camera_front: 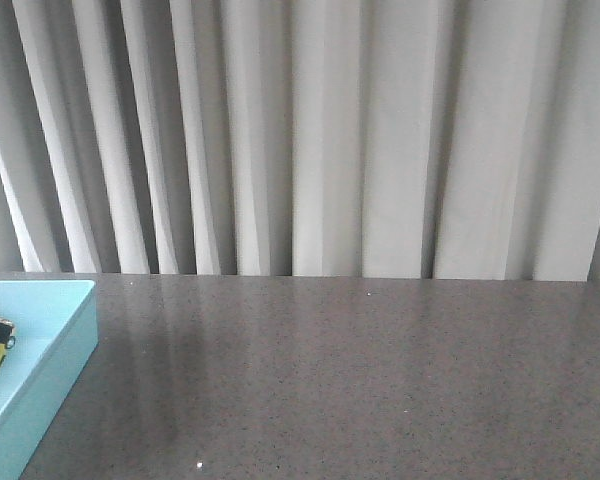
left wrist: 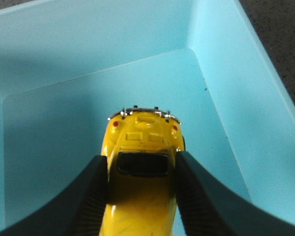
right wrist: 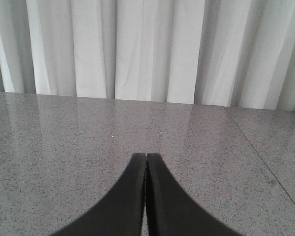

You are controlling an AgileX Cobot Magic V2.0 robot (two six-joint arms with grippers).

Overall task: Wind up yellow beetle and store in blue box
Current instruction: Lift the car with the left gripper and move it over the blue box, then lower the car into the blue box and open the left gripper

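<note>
Yellow beetle (left wrist: 140,172), glossy, rounded | ribbed left gripper (left wrist: 141,169) opening | smooth blue box (left wrist: 88,59)

Nothing legible anywhere in these views. The yellow beetle (left wrist: 140,182) carries no readable badge, plate or number on its rear. The blue box (left wrist: 78,54) shows plain walls with no label or brand. The grey speckled table (camera_front: 360,380) and the curtain (camera_front: 310,130) bear no writing or sign.
</note>
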